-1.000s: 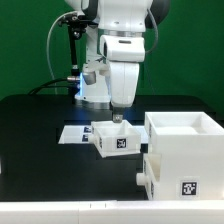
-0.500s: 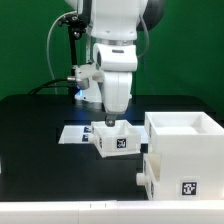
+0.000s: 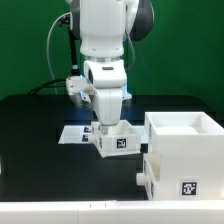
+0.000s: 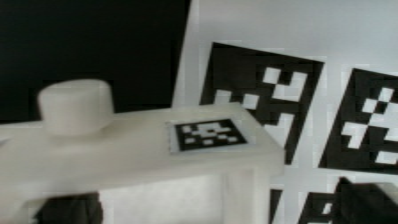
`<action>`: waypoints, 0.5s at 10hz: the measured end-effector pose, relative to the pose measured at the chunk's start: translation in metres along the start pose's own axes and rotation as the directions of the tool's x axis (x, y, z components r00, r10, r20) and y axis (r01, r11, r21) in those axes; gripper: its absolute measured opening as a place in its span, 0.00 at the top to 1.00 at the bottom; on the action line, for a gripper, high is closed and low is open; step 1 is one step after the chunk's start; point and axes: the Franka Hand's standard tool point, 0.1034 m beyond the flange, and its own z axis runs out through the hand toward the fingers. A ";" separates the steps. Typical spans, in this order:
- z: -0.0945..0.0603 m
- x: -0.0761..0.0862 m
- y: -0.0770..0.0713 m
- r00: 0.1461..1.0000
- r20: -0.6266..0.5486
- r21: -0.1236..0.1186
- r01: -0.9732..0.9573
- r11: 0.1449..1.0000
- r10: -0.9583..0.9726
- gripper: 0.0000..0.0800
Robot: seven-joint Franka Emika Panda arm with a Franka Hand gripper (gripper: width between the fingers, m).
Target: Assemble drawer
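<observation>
Tray (image 3: 116, 141) upright, tagged face toward camera, pincer (image 3: 112, 124) above

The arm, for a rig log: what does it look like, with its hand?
The arm has a glossy white rounded shell with dark joint sections near the top. A grey cable loops beside it. The hand is white too; a small blue light glows behind it.

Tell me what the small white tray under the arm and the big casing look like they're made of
The small tray looks like white moulded plastic: smooth, matte, uniform, with thick walls, a round knob and a stuck-on black-and-white tag. The big casing seems the same matte white plastic, plain flat panels with a tag; probably, not certain.
</observation>
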 end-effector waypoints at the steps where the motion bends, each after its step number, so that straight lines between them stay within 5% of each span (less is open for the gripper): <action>1: 0.009 0.000 -0.001 1.000 -0.010 0.017 -0.005 1.000 0.005 0.19; 3: 0.011 -0.001 0.000 1.000 -0.012 0.021 -0.007 1.000 0.007 0.19; 5: 0.012 -0.001 -0.001 1.000 -0.013 0.023 -0.007 1.000 0.007 0.54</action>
